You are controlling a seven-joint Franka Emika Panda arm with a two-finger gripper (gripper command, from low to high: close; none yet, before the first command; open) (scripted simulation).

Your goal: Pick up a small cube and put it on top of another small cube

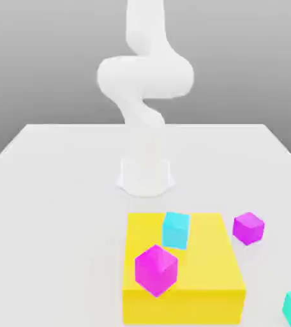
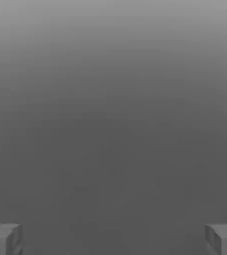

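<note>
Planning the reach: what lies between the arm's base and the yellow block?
Bare white table, seen in the exterior view, separates the arm's base from the yellow block.

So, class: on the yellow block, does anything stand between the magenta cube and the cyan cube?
Nothing visible does. The magenta cube and the cyan cube both sit on the yellow block, with bare yellow surface between them.

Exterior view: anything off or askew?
No damage or spill. Both cubes on the yellow block sit askew: the magenta one turned corner-forward near its front edge, the cyan one slightly tilted. Gripper open, holding nothing.
</note>
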